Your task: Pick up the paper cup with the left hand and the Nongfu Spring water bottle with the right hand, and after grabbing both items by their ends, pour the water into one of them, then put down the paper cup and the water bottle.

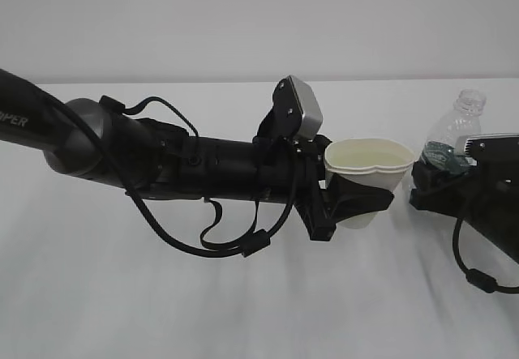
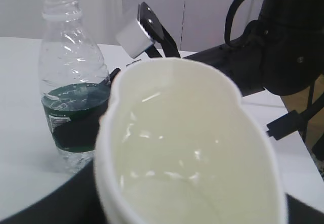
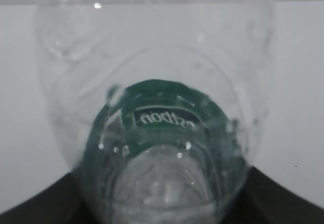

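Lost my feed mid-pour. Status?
Left gripper clamped on cup, rim squashed. Right gripper on upright bottle. Cup holds water. Nothing between them.

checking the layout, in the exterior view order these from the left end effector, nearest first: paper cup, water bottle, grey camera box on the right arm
1. Off-white tapered paper cup, clamped in the left end effector.
2. Grey camera box, to its right, on the right arm.
3. Clear ribbed plastic water bottle with dark green label, also right; too close to the box to rank firmly.
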Available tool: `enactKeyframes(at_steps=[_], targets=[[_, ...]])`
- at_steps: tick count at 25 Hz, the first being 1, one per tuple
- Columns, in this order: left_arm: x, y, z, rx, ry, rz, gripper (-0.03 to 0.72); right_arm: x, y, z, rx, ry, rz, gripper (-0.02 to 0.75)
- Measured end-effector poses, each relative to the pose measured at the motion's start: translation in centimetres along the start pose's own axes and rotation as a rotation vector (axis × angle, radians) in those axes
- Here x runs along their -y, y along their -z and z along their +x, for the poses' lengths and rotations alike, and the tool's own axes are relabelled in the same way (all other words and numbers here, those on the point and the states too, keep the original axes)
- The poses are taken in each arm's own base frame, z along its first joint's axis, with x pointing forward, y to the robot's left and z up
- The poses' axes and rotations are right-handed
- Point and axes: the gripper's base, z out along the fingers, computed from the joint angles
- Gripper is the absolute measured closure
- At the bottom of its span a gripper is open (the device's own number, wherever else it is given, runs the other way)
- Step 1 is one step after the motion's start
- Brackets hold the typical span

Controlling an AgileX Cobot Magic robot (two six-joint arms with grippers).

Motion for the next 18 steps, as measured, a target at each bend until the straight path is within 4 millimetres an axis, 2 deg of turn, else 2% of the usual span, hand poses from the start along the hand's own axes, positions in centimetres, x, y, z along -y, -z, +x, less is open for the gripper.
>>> enactKeyframes(at_steps=[7, 18], targets=[[0.00, 0.00, 0.00, 0.000, 0.000, 0.000, 0.307, -0.10, 0.00, 0.00, 0.000, 0.005, -0.011, 0.270], [0.00, 0.00, 0.00, 0.000, 0.000, 0.000, 0.307, -0.22, 0.57, 0.42, -0.010, 0.002, -0.015, 0.122]])
